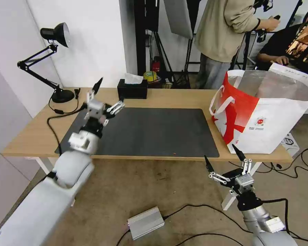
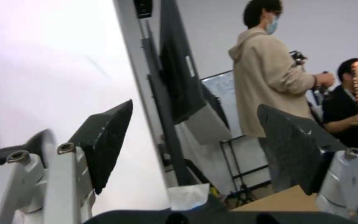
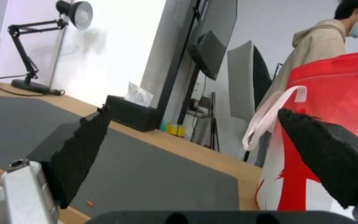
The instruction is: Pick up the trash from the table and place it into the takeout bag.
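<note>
Over the left end of the dark mat (image 1: 154, 131) on the table (image 1: 30, 136) my left gripper (image 1: 109, 94) hovers, fingers spread apart and holding nothing. My right gripper (image 1: 224, 158) hovers just in front of the front edge of the table, fingers apart too, near the takeout bag (image 1: 263, 116) standing at the right end, beside the mat

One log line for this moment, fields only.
left gripper: open, over mat | right gripper: open, in front of table edge | takeout bag: upright, table's right end
</note>
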You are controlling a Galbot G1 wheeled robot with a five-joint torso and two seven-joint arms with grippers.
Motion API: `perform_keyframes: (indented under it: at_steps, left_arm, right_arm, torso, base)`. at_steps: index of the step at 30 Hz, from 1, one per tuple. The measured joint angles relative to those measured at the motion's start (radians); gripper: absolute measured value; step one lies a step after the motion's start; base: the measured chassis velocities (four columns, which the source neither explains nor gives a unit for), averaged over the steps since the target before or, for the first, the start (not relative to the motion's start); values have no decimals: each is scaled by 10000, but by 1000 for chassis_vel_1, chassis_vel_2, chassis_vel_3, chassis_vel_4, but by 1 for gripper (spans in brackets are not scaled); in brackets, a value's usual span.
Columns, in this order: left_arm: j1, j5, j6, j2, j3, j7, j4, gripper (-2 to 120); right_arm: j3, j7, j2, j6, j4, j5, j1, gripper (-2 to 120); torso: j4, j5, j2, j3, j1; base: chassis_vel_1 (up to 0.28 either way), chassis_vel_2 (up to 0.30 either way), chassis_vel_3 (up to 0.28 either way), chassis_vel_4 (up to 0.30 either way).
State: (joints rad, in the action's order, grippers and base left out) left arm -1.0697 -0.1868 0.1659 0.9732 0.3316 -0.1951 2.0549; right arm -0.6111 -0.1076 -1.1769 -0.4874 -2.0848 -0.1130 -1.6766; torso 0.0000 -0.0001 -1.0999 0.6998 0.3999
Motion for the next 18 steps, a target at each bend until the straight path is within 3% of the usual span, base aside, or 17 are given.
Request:
perform_keyframes:
  at_steps: [8,12,18]
  left_arm:
    - [-1662,602,443,694,1049,56,533,79]
    - [-2837,1241,947,1592,1642,335,766,79]
    - [-3705,1909,1125,2474,2062,599,1047,79]
  right_arm:
    - [0,0,0,0,0,0,0,100]
    - [0,0,0,0,0,0,0,100]
    - [0,0,0,0,0,0,0,100]
  torso:
    - [0,2,0,1,0]
    - [0,1,0,1,0]
    - [-1,2,0,0,0]
  base:
    - [0,0,0,0]
    - [0,0,0,0]
    - [0,0,0,0]
